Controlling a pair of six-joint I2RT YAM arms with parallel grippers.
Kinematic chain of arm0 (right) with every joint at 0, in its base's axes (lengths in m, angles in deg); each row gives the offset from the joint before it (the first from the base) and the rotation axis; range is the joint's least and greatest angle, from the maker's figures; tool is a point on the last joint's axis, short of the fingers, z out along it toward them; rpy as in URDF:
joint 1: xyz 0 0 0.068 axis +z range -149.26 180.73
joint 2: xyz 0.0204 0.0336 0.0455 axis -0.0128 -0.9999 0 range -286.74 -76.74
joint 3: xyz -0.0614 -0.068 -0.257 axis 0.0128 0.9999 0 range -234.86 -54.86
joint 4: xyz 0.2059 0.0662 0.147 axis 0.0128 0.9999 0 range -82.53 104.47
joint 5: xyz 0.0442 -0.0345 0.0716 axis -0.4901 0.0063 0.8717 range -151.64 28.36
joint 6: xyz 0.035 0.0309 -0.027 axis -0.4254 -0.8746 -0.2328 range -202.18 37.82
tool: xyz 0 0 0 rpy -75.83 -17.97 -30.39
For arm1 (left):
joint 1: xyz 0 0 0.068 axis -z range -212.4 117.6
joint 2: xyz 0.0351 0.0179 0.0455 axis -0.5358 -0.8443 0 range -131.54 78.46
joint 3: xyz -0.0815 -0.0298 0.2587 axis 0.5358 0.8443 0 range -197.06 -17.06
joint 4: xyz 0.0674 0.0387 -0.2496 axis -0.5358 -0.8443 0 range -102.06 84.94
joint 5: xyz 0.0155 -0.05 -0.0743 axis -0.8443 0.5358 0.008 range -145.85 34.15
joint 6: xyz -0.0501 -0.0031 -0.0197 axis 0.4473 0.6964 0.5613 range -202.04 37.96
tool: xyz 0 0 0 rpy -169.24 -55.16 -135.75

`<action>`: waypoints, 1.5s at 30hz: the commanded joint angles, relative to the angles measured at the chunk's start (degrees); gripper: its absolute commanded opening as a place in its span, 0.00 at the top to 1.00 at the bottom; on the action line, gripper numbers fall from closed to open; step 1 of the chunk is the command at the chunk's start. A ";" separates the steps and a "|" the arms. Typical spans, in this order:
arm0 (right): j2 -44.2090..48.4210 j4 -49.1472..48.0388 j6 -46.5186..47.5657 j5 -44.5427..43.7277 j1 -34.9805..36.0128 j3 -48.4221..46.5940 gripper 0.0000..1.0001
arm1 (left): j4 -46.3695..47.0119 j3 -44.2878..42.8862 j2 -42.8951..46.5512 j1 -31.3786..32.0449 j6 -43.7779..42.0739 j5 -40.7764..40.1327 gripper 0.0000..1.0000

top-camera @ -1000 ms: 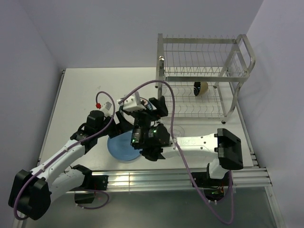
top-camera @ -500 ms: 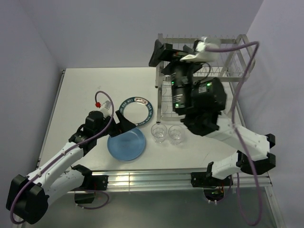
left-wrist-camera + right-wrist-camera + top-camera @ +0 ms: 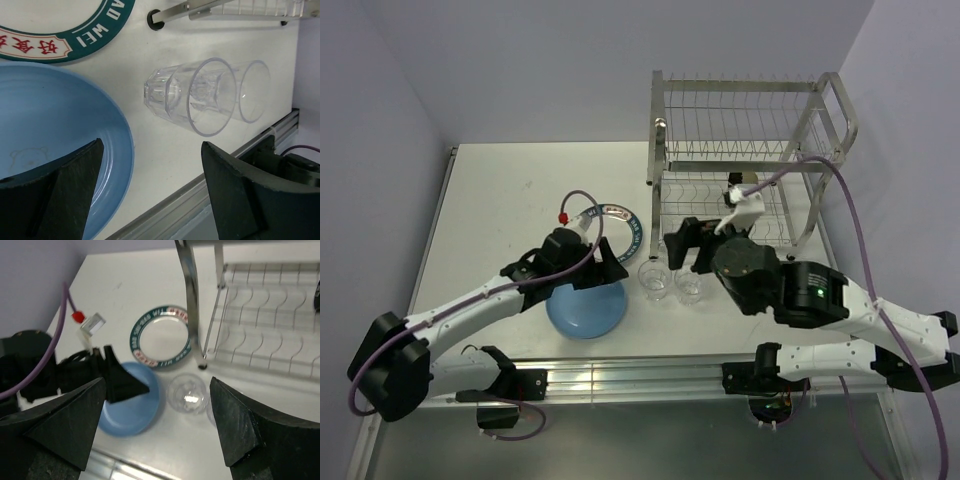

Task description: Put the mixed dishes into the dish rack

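Note:
The light-blue plate (image 3: pixel 588 312) lies flat near the table's front. My left gripper (image 3: pixel 604 268) hovers over its far edge, open and empty; in the left wrist view (image 3: pixel 150 195) one finger is over the plate (image 3: pixel 50 125). The white plate with the teal lettered rim (image 3: pixel 616 222) lies just behind. Two clear glasses (image 3: pixel 653 281) (image 3: pixel 689 284) stand upright to the right. My right gripper (image 3: pixel 686 248) is open and empty above them; its view shows one glass (image 3: pixel 186 392) between the fingers. The silver dish rack (image 3: pixel 745 150) stands behind. The black bowl is mostly hidden by my right wrist.
The rack's front left leg (image 3: pixel 192 315) stands close behind the glasses. The table's front rail (image 3: pixel 650 375) runs just beyond the blue plate. The purple left wall (image 3: pixel 370 200) borders the table. The right arm's cable (image 3: pixel 840 190) loops beside the rack.
The right arm has swung across, high above the two glasses. The left gripper has moved right, over the blue plate's edge.

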 commanded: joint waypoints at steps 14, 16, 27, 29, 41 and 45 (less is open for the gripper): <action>19.37 15.43 -21.45 6.62 0.20 12.09 0.10 | 0.11 -14.31 -18.36 7.69 -0.78 -10.71 0.17; 20.96 16.22 -21.97 6.09 0.20 12.70 0.10 | -1.74 -16.33 -20.92 8.13 -1.31 -11.24 0.20; 25.09 17.72 -22.50 3.81 0.11 14.11 0.10 | -4.65 -19.50 -26.11 10.68 -1.93 -13.79 0.47; 24.92 17.71 -22.33 3.80 0.20 14.29 0.10 | -4.73 -19.15 -25.76 10.77 -1.93 -13.88 0.58; 21.49 17.80 -22.68 5.30 0.20 13.58 0.08 | -9.30 -19.15 -18.65 10.85 -2.28 -15.55 1.00; 21.05 16.32 -22.33 7.67 0.20 13.14 0.07 | -10.62 -17.83 -9.35 10.85 -2.36 -13.36 1.00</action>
